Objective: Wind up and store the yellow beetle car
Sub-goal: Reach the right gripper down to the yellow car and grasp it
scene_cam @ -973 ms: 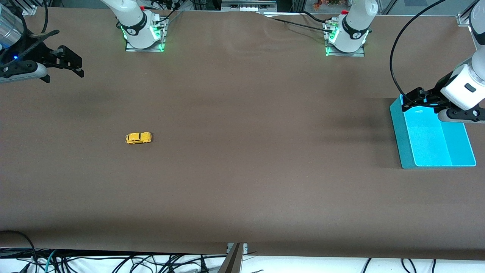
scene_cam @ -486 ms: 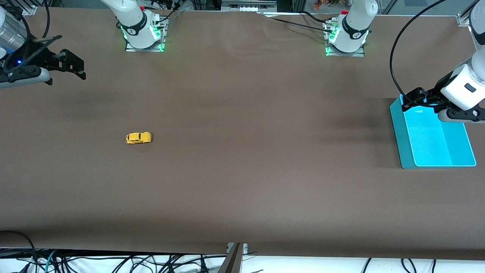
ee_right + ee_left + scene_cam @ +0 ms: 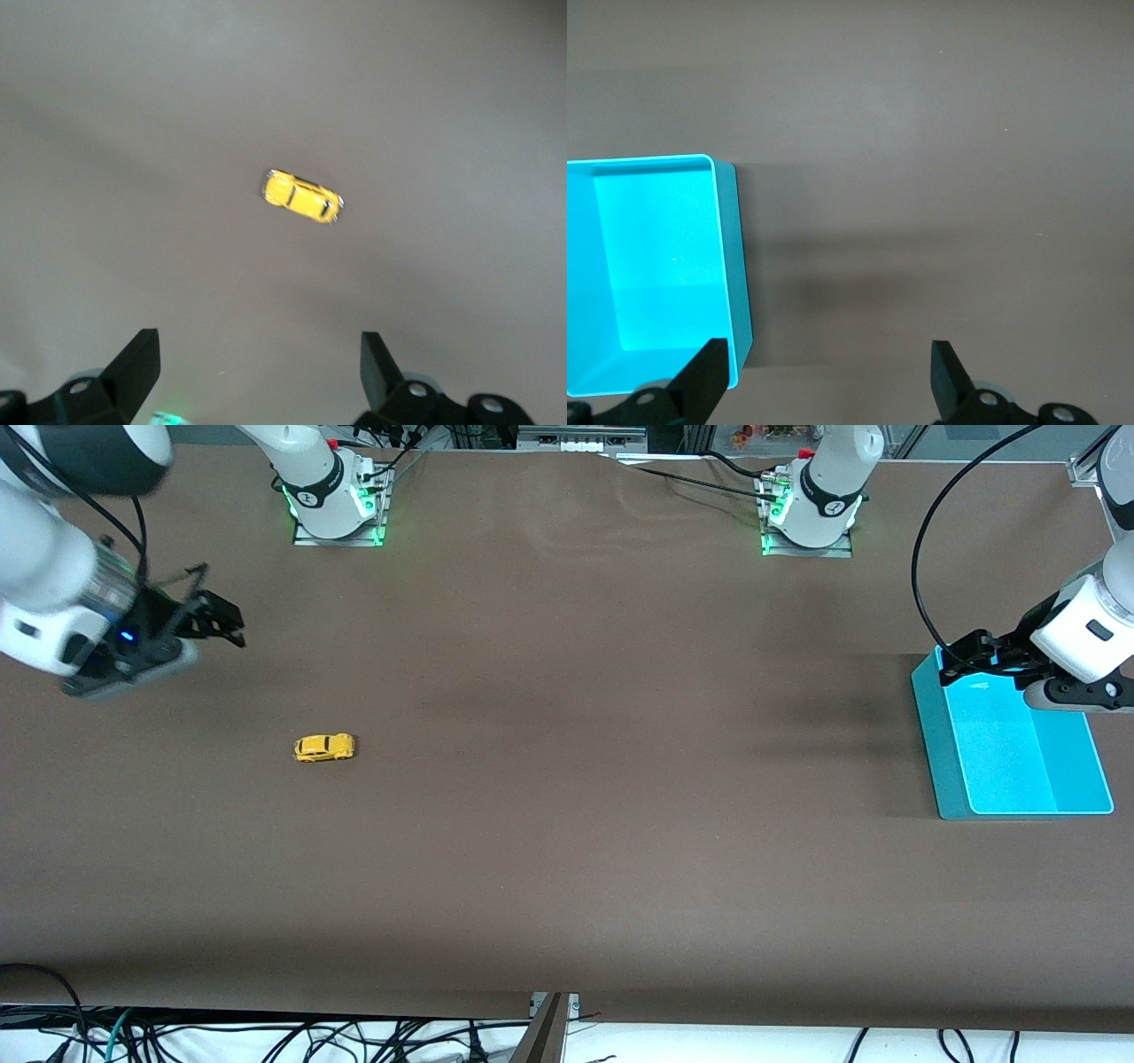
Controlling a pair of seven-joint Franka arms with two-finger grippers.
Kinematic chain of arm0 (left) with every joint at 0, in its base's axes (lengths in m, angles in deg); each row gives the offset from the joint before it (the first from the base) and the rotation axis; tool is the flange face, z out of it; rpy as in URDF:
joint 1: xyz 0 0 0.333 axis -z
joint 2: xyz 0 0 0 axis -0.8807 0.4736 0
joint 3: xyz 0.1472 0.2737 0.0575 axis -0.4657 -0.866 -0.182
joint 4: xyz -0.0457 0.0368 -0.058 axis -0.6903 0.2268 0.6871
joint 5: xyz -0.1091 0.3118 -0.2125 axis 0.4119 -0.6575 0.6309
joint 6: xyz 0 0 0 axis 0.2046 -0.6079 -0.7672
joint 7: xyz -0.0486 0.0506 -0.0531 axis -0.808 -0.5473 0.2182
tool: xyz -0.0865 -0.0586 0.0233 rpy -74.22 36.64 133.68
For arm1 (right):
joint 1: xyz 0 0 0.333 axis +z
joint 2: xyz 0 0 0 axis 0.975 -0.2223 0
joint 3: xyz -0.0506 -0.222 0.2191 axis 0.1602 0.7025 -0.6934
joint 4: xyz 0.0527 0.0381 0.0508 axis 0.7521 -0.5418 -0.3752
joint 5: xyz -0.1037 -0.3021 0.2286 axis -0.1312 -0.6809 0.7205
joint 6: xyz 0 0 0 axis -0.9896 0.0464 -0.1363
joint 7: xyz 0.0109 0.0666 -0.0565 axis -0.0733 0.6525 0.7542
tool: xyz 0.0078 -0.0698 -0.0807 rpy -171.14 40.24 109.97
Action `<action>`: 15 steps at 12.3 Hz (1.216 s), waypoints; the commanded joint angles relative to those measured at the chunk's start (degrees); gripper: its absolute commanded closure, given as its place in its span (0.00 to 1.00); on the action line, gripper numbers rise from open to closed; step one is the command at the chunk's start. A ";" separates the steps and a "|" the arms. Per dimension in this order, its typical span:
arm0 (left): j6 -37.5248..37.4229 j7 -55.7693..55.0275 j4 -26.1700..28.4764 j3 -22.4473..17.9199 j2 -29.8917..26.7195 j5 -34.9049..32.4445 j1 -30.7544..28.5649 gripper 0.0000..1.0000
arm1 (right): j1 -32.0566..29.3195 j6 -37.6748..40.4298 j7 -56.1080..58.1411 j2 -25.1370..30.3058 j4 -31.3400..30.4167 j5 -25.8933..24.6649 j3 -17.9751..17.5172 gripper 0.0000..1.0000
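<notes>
Brown table [image 3: 567,824] broad, mostly bare; cables along front edge. Yellow beetle car [image 3: 323,747] sits on wheels toward right arm's end. Right gripper [image 3: 213,622] above table near car, fingers apart, empty. Left gripper [image 3: 974,657] over cyan bin [image 3: 943,779] edge, fingers apart, empty.

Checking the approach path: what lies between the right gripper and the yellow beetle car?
Only bare table, as the front view shows, between the open right gripper and the yellow beetle car.
</notes>
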 commanded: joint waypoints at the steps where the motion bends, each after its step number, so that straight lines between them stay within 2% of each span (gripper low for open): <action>1: -1.15 1.39 -1.78 0.09 0.82 1.17 -0.44 0.00 | -3.45 -10.65 18.17 -1.81 -7.62 0.49 -2.91 0.00; 2: -1.15 1.39 -1.78 0.09 0.82 1.17 -0.44 0.00 | -5.21 -14.44 25.56 -3.65 -9.31 0.40 -4.05 0.00; 5: -1.15 1.39 -1.78 0.09 0.82 1.17 -0.44 0.00 | -6.28 -20.96 44.39 -9.98 -9.68 -0.03 -4.33 0.00; 8: -1.15 1.39 -1.78 0.09 0.82 1.17 -0.44 0.00 | -6.28 -30.62 56.18 -10.96 -15.46 -0.30 -4.50 0.00; 12: -1.24 1.39 -1.78 0.09 0.82 1.17 -0.44 0.00 | -7.25 -43.54 59.03 -12.28 -23.98 -0.65 -6.08 0.00; 15: -1.24 1.39 -1.78 0.09 0.82 1.17 -0.44 0.00 | -7.34 -51.46 60.78 -14.56 -28.04 -0.65 -6.08 0.00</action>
